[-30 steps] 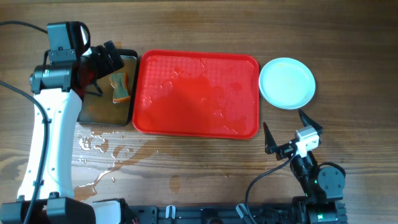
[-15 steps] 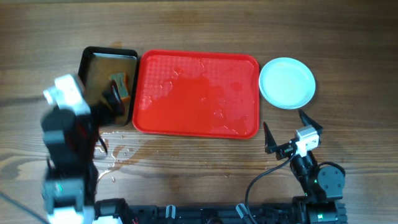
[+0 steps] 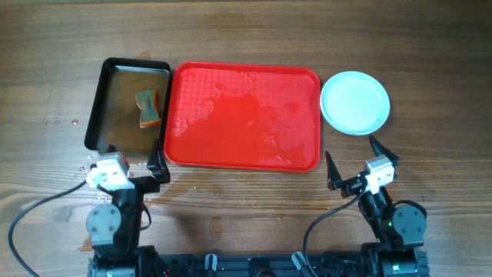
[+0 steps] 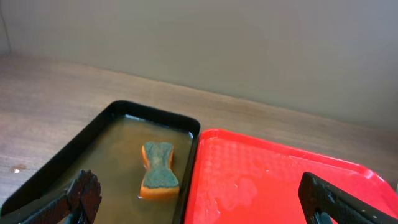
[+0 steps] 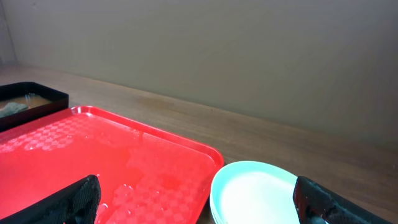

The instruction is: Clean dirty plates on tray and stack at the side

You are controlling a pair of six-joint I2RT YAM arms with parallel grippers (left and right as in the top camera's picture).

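The red tray [image 3: 243,115] lies in the middle of the table, wet and with no plates on it; it also shows in the left wrist view [image 4: 280,180] and the right wrist view [image 5: 93,155]. The pale blue-white plates [image 3: 354,102] sit stacked on the table right of the tray, also in the right wrist view [image 5: 258,199]. My left gripper [image 3: 127,165] is open and empty near the front edge, below the black pan. My right gripper [image 3: 360,165] is open and empty in front of the plates.
A black pan [image 3: 127,104] of brownish water stands left of the tray, with an orange-and-green sponge [image 3: 147,108] in it, also in the left wrist view [image 4: 158,169]. Water drops lie on the wood at the front left [image 3: 115,165].
My left arm has drawn back from over the black pan to the front edge of the table, leaving the sponge in the water. The right arm has not moved.
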